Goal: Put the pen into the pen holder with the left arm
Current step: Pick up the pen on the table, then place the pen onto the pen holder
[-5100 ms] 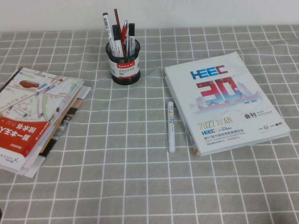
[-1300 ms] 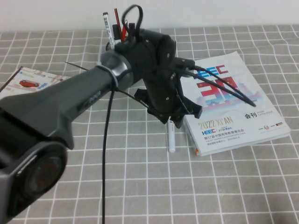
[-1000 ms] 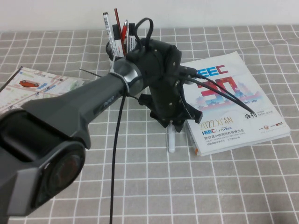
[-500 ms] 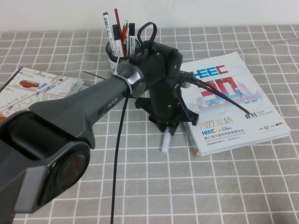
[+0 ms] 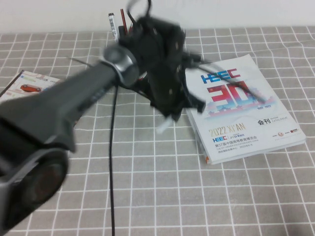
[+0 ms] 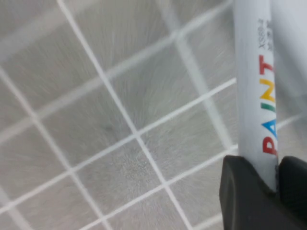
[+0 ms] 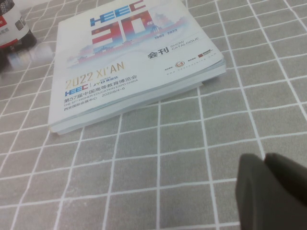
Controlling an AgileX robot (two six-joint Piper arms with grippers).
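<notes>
The left arm [image 5: 74, 105] is a thick, dark grey-to-black tube with a smooth matte shell, widening into a rounded joint housing with a circular end cap. A pale metallic ring circles it just behind the boxy black wrist block. Thin black cables loop over the wrist block and trail away from it, and one long cable hangs down beside the arm. The left gripper [image 5: 170, 117] is black, with angular plates above the fingers [image 6: 244, 194], which are matte black blocks with rounded edges. The right gripper [image 7: 271, 189] shows as the same matte black, smooth and rounded.
</notes>
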